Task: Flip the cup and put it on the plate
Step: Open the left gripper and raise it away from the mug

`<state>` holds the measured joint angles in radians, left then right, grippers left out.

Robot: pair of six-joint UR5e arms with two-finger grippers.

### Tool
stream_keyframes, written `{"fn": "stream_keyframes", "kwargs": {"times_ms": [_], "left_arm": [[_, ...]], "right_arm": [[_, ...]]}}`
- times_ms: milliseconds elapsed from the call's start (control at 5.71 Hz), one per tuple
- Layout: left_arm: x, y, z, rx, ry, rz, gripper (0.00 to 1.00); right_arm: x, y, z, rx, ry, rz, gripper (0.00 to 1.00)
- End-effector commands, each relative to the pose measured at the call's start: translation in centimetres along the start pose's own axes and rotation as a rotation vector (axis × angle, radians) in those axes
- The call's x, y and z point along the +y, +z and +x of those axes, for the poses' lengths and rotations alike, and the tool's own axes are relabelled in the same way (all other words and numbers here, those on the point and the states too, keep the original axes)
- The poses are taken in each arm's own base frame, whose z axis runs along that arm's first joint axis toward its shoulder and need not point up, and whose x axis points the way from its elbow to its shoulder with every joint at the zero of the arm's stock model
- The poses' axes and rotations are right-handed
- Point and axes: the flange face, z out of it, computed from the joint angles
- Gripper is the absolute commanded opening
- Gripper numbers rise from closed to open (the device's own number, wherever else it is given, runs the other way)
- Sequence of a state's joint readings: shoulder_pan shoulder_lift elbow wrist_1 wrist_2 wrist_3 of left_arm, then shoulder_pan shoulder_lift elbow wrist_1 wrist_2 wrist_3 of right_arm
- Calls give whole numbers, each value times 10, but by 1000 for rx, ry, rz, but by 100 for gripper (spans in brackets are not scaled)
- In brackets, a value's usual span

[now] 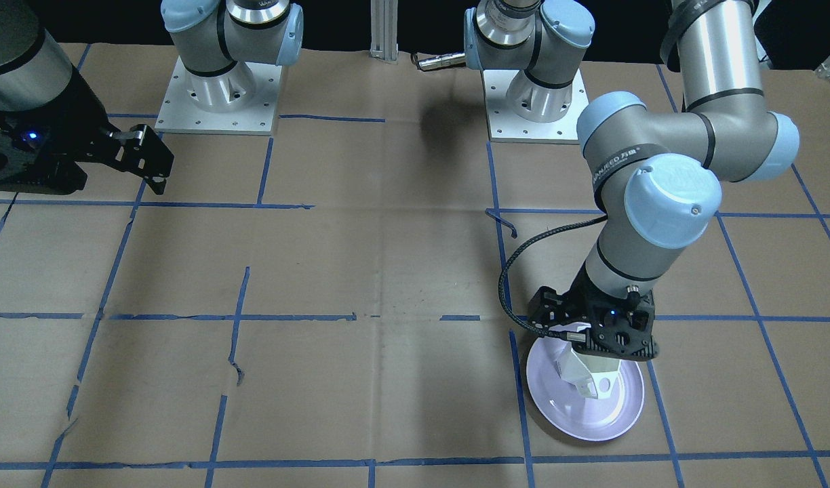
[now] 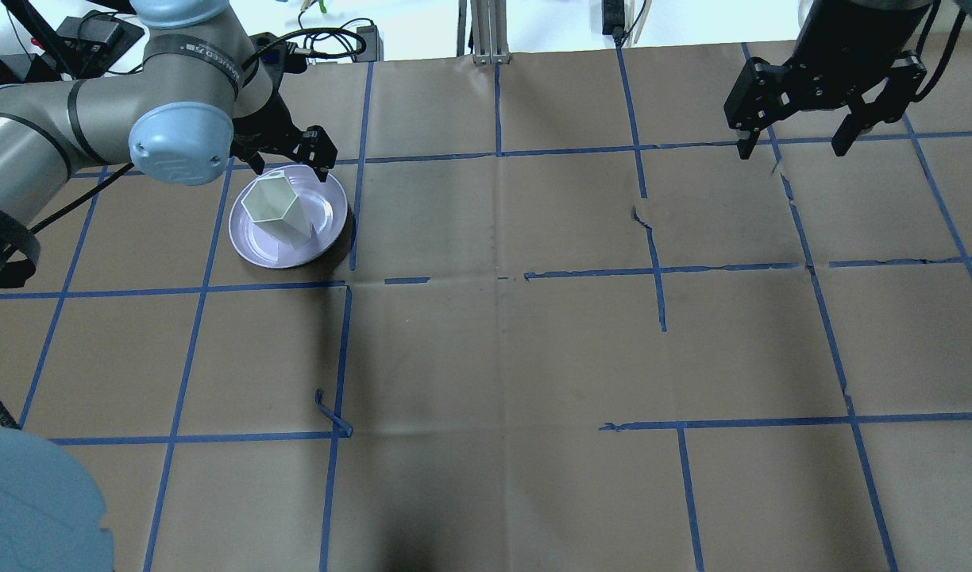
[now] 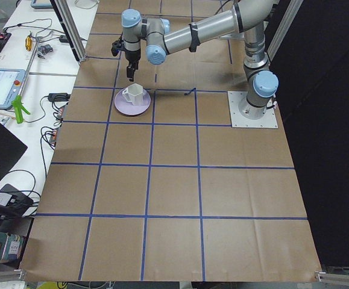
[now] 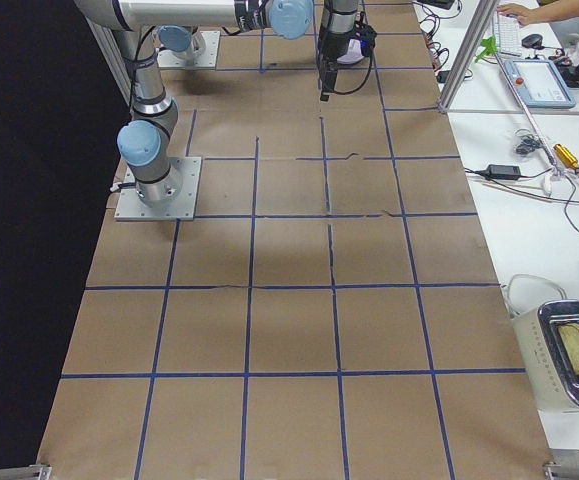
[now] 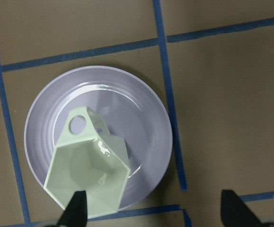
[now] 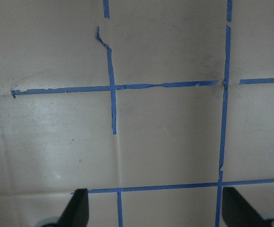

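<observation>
Left tool (image 5: 154,204) spread wide, empty (right tool (image 6: 155,201) likewise), cup (image 5: 87,175) upright on plate (image 5: 148,106).

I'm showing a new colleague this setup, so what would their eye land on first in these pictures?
First the white faceted cup, standing mouth up on the lavender plate at the far side of the table on the robot's left, with the left gripper open right above it. Next the blue tape grid across the brown paper tabletop, and the right gripper hanging open over the paper at the far right.
</observation>
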<state>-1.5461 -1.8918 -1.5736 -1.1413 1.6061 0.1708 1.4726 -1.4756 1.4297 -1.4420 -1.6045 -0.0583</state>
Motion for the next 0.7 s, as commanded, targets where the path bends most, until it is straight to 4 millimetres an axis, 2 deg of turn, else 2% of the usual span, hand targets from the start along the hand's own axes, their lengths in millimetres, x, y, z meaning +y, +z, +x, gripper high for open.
{"fn": "stream_keyframes", "kwargs": {"times_ms": [0,175,350,525], "left_arm": [[43,-90,43,9,-2,-7,98],[68,-124,46,17,-14,-21,98],[86,-144,40,27,-27,-44,98],[89,-144,30,48,-33,-65,98]], "right_arm": [[0,0,0,0,0,0,100],[0,0,1,0,1,0,100],[0,0,0,-2,0,0,100],[0,0,0,0,0,0,100]]}}
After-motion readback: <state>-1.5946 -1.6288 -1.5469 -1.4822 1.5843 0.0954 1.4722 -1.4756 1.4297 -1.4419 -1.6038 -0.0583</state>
